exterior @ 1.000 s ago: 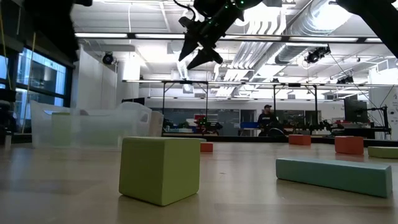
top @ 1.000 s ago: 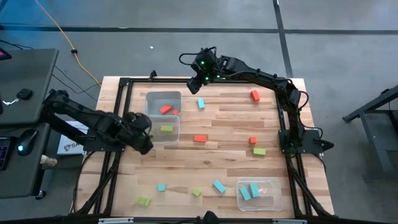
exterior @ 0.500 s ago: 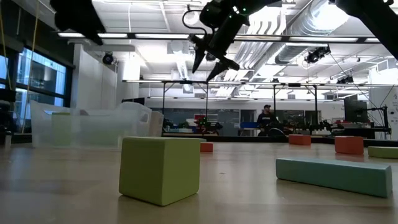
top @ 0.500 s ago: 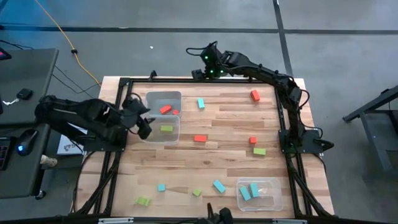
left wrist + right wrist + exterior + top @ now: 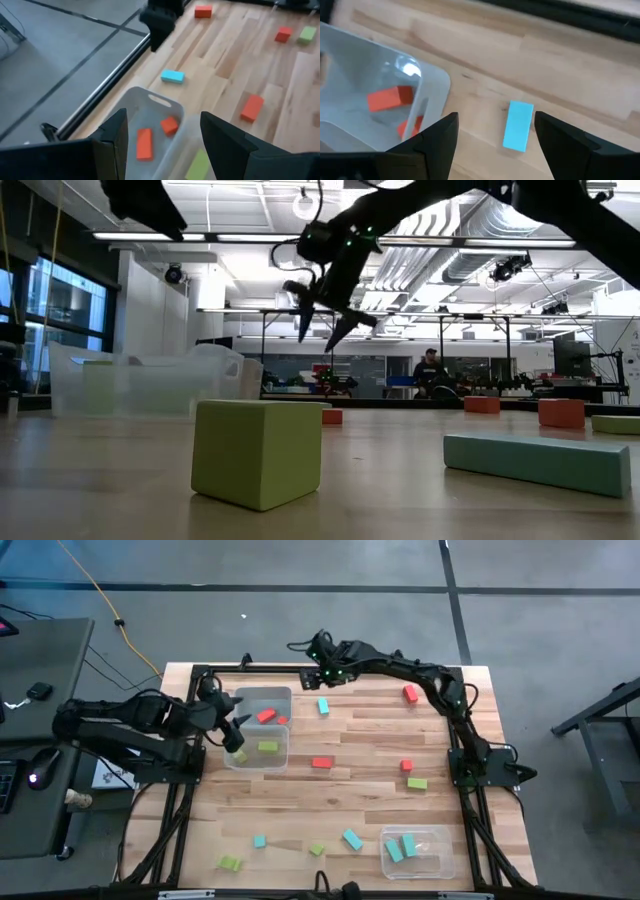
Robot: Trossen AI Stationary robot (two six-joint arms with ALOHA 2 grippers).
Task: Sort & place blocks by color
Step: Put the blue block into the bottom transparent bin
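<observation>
My right gripper (image 5: pixel 322 677) (image 5: pixel 320 332) hangs open above the table's far edge. A loose teal block (image 5: pixel 323 706) (image 5: pixel 518 125) lies flat on the wood just ahead of its spread fingers (image 5: pixel 495 142). My left gripper (image 5: pixel 236 732) (image 5: pixel 165 120) hovers open over the left side of two clear tubs, with nothing between its fingers. The far tub (image 5: pixel 250 696) holds red blocks (image 5: pixel 144 143). The nearer tub (image 5: pixel 282 762) holds two green blocks (image 5: pixel 267 747).
Red (image 5: pixel 410 693), (image 5: pixel 321 762), (image 5: pixel 406 766), green (image 5: pixel 417 783), (image 5: pixel 317 850), (image 5: pixel 231 863) and teal (image 5: pixel 259 840), (image 5: pixel 351 838) blocks lie scattered on the table. A third tub (image 5: pixel 440 862) at the near right holds teal blocks. A black frame rail (image 5: pixel 270 668) runs along the far edge.
My right gripper has come down toward the table over the teal block and rolled about its own axis. My left gripper has risen, drawn back toward the table's far left beside the tubs, and turned.
</observation>
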